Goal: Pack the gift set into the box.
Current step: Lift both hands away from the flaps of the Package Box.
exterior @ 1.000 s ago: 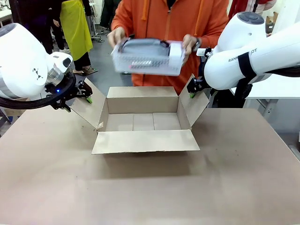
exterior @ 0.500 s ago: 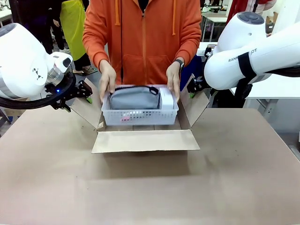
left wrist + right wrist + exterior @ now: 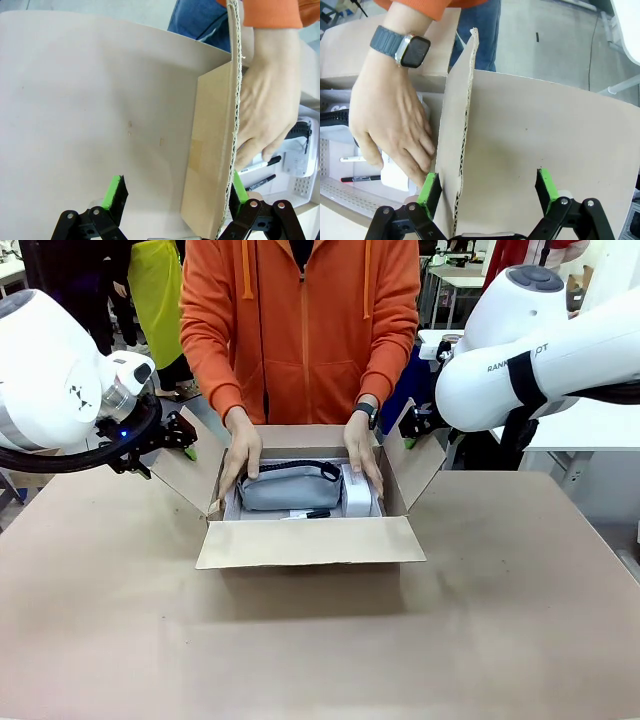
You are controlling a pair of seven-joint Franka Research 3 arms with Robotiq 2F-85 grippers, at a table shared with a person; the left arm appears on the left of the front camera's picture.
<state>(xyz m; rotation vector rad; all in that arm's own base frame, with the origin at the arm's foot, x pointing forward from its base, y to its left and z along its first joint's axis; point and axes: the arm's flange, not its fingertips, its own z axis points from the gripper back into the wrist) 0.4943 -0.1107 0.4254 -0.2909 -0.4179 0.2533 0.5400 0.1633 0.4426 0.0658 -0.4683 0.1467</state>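
Observation:
The box (image 3: 310,540) lies open at the table's middle with its flaps spread. A person's hands (image 3: 240,452) hold a white basket (image 3: 306,186) down inside it. In the basket lie the gift set's grey pouch (image 3: 288,487), small white box (image 3: 356,490) and black pen (image 3: 312,513). My left gripper (image 3: 180,438) is open, its fingers astride the box's left flap (image 3: 210,150). My right gripper (image 3: 414,430) is open too, astride the right flap (image 3: 520,140). The right wrist view shows a watch-wearing hand (image 3: 390,115) pressed beside that flap.
The brown table (image 3: 320,650) stretches bare from the box to the near edge. The person in an orange hoodie (image 3: 300,330) stands at the far side, right behind the box. A white table (image 3: 590,425) stands at the back right.
The person brought the basket with the set down from chest height into the box. Both grippers stayed at the side flaps.

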